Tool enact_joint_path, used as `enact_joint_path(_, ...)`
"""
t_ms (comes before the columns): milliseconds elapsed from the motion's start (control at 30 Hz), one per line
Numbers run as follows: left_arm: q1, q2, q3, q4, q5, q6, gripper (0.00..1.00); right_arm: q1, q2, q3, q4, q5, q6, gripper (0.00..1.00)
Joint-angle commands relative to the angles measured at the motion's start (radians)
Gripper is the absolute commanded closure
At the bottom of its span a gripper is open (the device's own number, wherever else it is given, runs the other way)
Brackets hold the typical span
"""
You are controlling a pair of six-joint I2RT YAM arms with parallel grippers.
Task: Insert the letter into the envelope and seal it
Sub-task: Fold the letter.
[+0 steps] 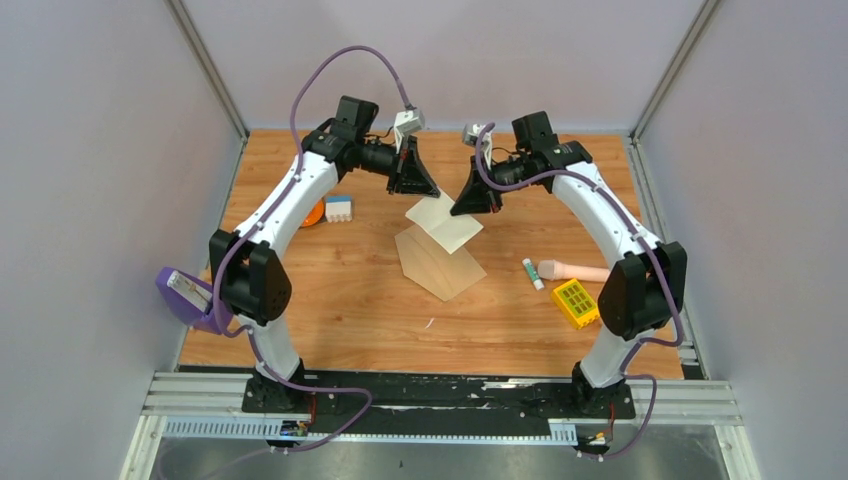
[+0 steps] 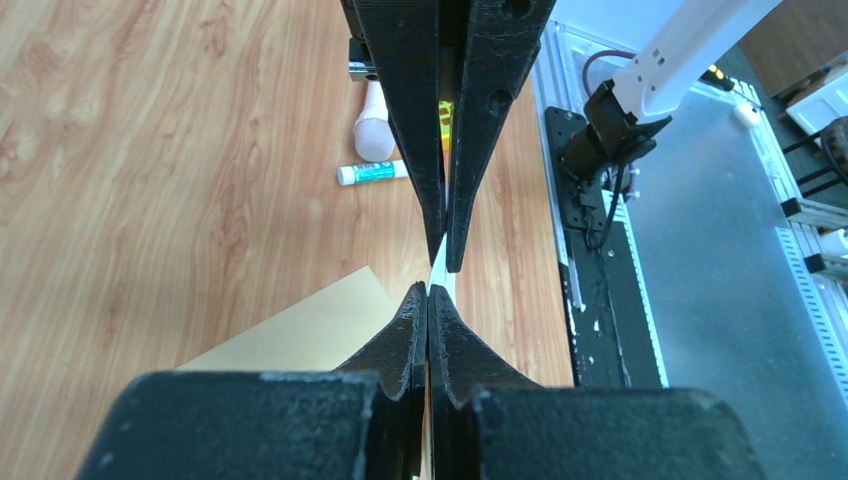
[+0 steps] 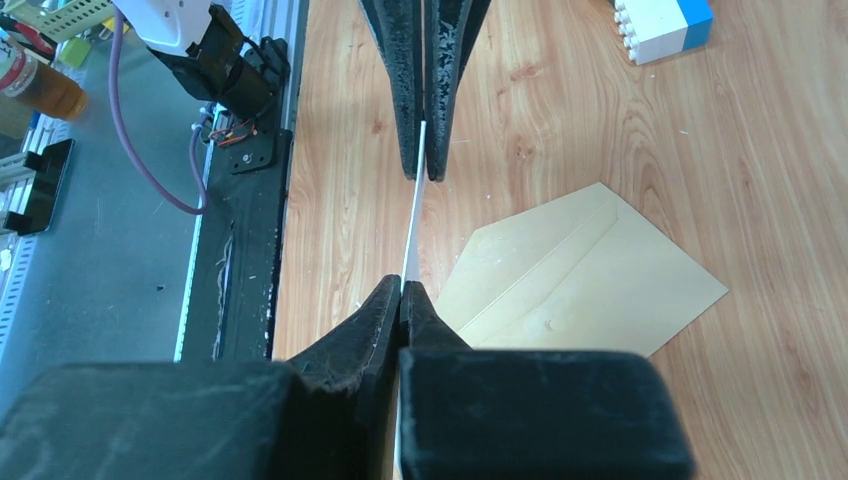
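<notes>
Nearest me the flat tan kraft envelope point(image 1: 440, 268) lies on the wood-grain surface point(image 1: 330, 300), pointed flap seemingly open; just beyond, the left end effector point(image 1: 414, 184) and right end effector point(image 1: 476, 199) each pinch shut on the thin cream letter point(image 1: 445, 225), held up between them, which I judge must next slide into that opening.

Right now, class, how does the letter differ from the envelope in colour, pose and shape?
Colour: the letter is pale cream, the envelope darker tan-brown. Pose: the letter is held off the table, pinched between the left gripper and right gripper; the envelope lies flat on it, untouched. Shape: the letter is a plain rectangle; the envelope shows a pointed flap and fold seams. Both are thin paper.
</notes>
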Motion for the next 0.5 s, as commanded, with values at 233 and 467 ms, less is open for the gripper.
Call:
enact_joint_path(233, 0.027, -0.082, -0.002, 0.038, 0.054, 0.006, 1.0, 0.001, -0.061, -0.019, -0.049, 0.012, -0.052, 1.0)
enact_joint_path(467, 0.035, -0.091, 0.001, 0.031, 0.05, 0.008, 1.0, -0.006, -0.072, -0.032, -0.074, 0.02, -0.075, 1.0)
